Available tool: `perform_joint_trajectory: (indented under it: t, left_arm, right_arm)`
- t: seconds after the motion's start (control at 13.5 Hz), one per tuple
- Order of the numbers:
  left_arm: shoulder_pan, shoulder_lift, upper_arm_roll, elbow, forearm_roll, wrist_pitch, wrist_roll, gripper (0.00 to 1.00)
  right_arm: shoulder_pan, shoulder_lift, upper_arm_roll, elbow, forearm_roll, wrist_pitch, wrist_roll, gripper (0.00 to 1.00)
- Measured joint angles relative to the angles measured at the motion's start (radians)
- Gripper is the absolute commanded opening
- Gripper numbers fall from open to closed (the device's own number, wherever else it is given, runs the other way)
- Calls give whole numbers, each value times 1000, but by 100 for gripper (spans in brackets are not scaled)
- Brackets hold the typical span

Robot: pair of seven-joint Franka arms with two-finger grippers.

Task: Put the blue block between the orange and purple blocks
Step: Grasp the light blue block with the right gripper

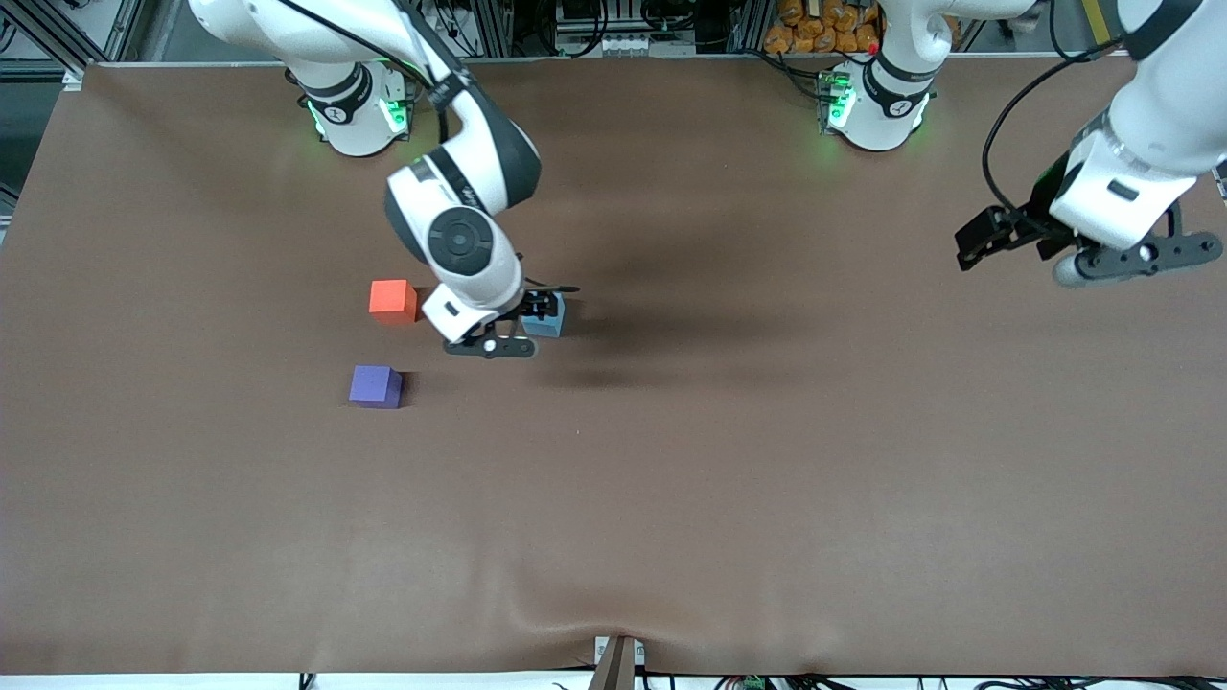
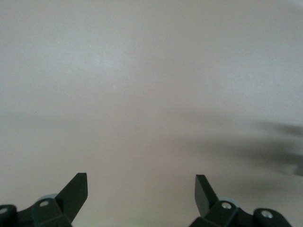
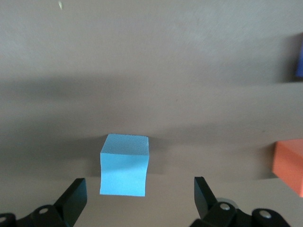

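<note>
The blue block lies on the brown table, toward the left arm's end from the orange block. The purple block lies nearer the front camera than the orange one, with a gap between them. My right gripper is open and well above the blue block. In the right wrist view the blue block sits between the open fingertips, closer to one finger and touching neither; my right gripper holds nothing. The orange block and the purple block show at that view's edge.
My left gripper waits open and empty above the table at the left arm's end; in the left wrist view only bare table shows. The brown table cover has a wrinkle at its front edge.
</note>
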Motion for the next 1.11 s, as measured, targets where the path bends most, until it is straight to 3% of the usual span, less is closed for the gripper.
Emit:
perform_joint_trajectory:
  t: [0.3,0.59,0.96,1.04,1.11]
  left_arm:
    - [34,-58,9,12,2,-37,28,100]
    - [77,-50,12,24,2,-38,53,100]
    - [208,-3,-68,79,2,-37,125,100]
    - [208,0,-73,86,2,-37,126,100]
    - [208,1,-77,92,2,-37,126,100]
  right_arm:
    - [26,6,25,-128,0,160,67,100]
    - [33,20,46,-144,1,228,98,100]
    - [42,61,48,-146,1,285,126,100]
    - [42,64,48,-146,1,286,126,93]
    - [43,68,48,-147,1,292,127,60]
